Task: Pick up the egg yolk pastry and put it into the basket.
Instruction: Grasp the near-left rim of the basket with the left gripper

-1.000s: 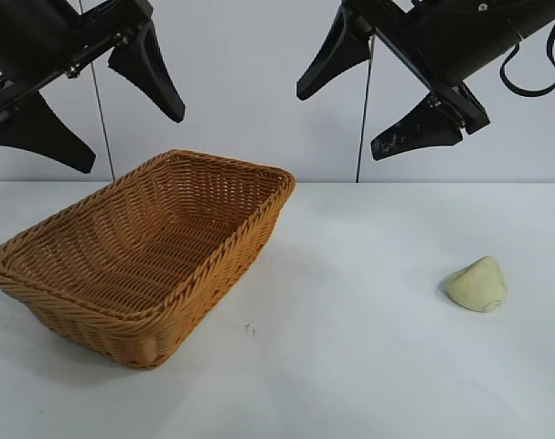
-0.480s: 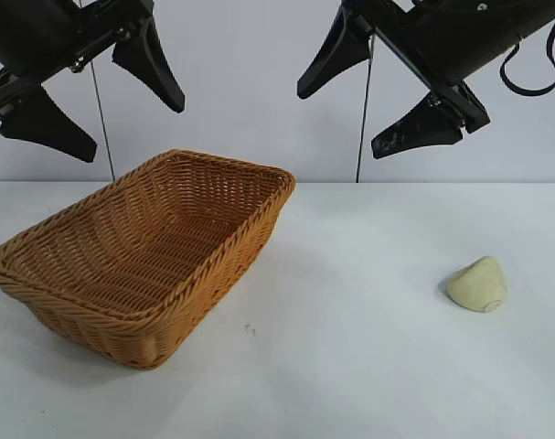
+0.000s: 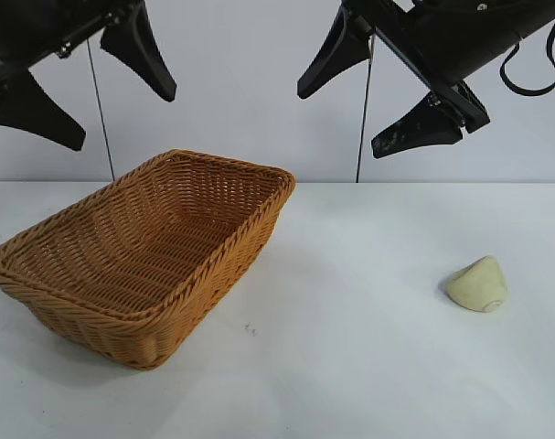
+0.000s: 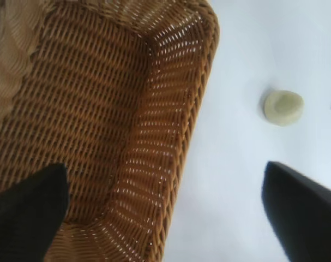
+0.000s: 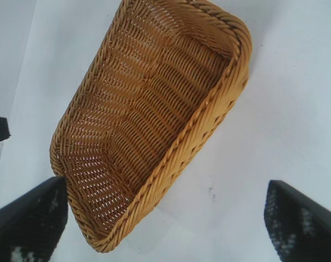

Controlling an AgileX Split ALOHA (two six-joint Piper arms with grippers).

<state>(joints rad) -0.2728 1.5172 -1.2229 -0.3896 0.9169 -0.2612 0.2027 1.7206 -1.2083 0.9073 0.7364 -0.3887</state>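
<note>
The egg yolk pastry, a small pale cream-yellow lump, lies on the white table at the right; the left wrist view also shows the pastry, flat end up. The orange-brown wicker basket stands at the left, nothing inside it, and the same basket shows in both wrist views. High above the basket hangs my left gripper, open and holding nothing. My right gripper hangs open and bare high over the table's middle, up and to the left of the pastry.
The white table runs wide between basket and pastry and in front of both. A pale wall with thin vertical seams stands behind. A small dark mark sits on the table near the basket's front corner.
My left gripper has risen and drifted a little to the left above the basket. The right gripper, basket and pastry have not moved.
</note>
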